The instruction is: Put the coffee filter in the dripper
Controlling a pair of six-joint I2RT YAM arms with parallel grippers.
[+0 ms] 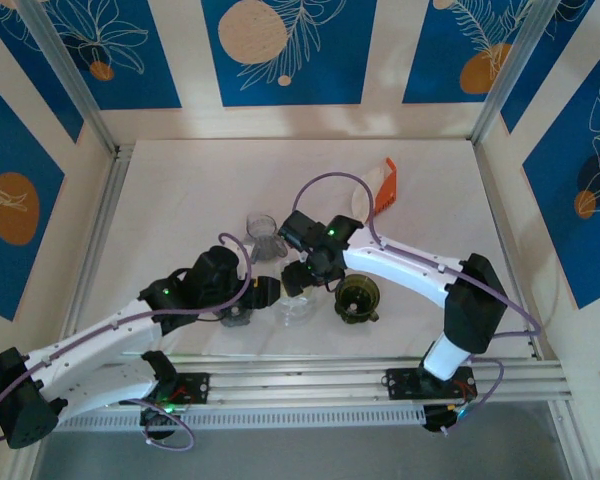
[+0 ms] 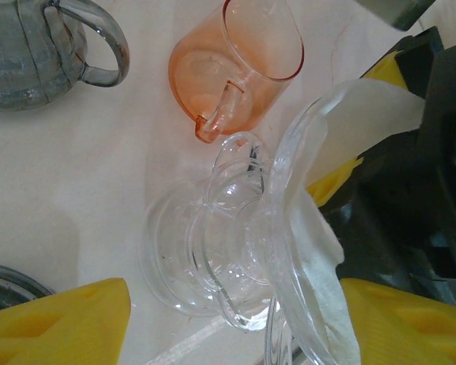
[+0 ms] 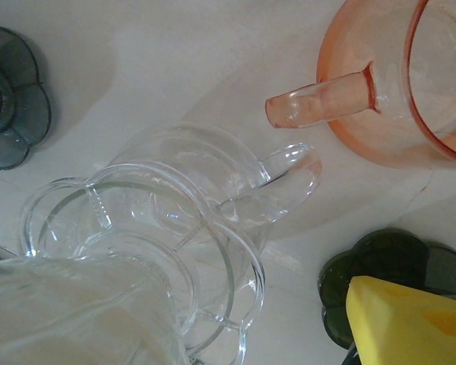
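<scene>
Mostly white table (image 1: pixel 180 190); blue-patterned walls (image 1: pixel 280 50)

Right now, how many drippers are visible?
3: clear dripper centre, green dripper to its right, dark dripper to its left. Others may be hidden.

My top camera sits high at the near edge and looks down and away over the whole table (image 1: pixel 180 190). Both wrist cameras hang very close above its near middle, facing down, and both show me the same clear glass dripper (image 2: pixel 213 258) and the orange glass mug just beside it.
</scene>
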